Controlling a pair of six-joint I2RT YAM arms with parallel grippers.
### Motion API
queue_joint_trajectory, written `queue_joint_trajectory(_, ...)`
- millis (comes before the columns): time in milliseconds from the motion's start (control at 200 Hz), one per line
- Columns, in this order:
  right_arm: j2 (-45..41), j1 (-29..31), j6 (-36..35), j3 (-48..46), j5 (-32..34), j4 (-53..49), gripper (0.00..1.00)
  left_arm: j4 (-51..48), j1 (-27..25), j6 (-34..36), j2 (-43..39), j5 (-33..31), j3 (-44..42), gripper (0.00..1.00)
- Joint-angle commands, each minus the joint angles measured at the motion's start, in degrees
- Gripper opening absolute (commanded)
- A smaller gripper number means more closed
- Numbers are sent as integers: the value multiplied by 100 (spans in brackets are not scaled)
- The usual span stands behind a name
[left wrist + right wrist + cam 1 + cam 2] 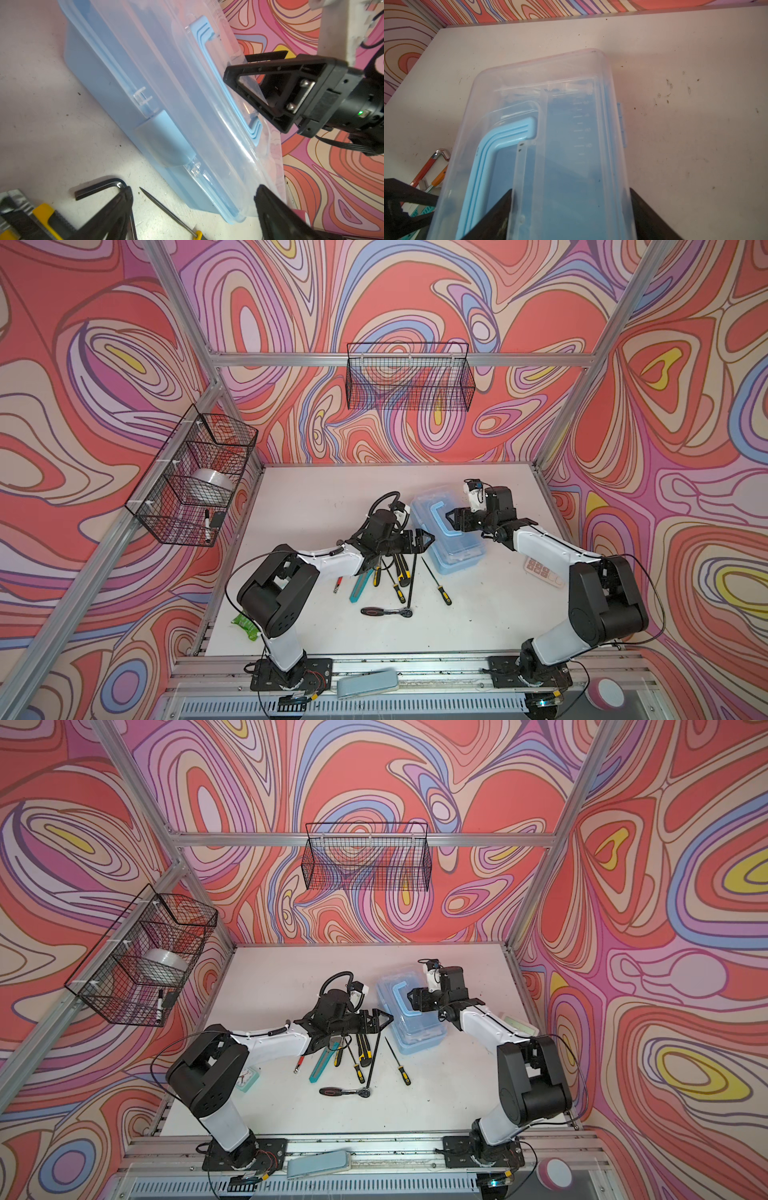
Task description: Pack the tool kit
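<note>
The light blue tool kit case (457,566) lay on the table (311,497), right of centre in both top views. Its clear lid (571,93) was on, and the blue handle (433,517) lay flat on top.

The right gripper (451,519) hung over that lid. In its wrist view the jaws stood wide, with one of the fingers (496,214) over the lid beside the handle and the other at the case's outer rim. Both were cut off by the bottom edge of the frame, and whether they pressed on the plastic could not be made out.

The left gripper (428,539) was at the left side of the case, jaws wide and holding nothing. Its wrist view showed two blurred finger ends at the bottom edge, with much of the case beyond them.

Loose tools lay on the table below the case in the top views: a ratchet (384,611), a screwdriver (444,595) and a teal utility knife (357,588). A bent hex key (97,188) showed in the left wrist view. The left arm (332,560) hid the upper ends of several tools. Whatever was inside the case was a blur behind the lid. A pink calculator (542,572) showed only in part under the right arm (548,547).
</note>
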Motion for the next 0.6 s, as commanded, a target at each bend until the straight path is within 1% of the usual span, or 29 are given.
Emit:
queue_joint_trajectory(0, 308, -323, 442, -407, -88, -516, 63, 308, 4, -331, 202, 131, 27, 97)
queue_joint_trajectory(85, 347, -445, 574, -458, -250, -356, 63, 487, 5, -504, 283, 162, 27, 97)
queue_joint_trajectory(210, 378, -474, 682, -472, -327, -275, 62, 641, 5, -818, 415, 134, 78, 95)
queue_joint_trajectory(401, 468, -544, 962, -554, -655, -39, 61, 1061, 5, -1210, 635, 139, 230, 94)
queue_joint_trajectory(596, 666, -630, 1221, -640, -866, 136, 58, 1466, 5, -1471, 825, 195, 368, 94)
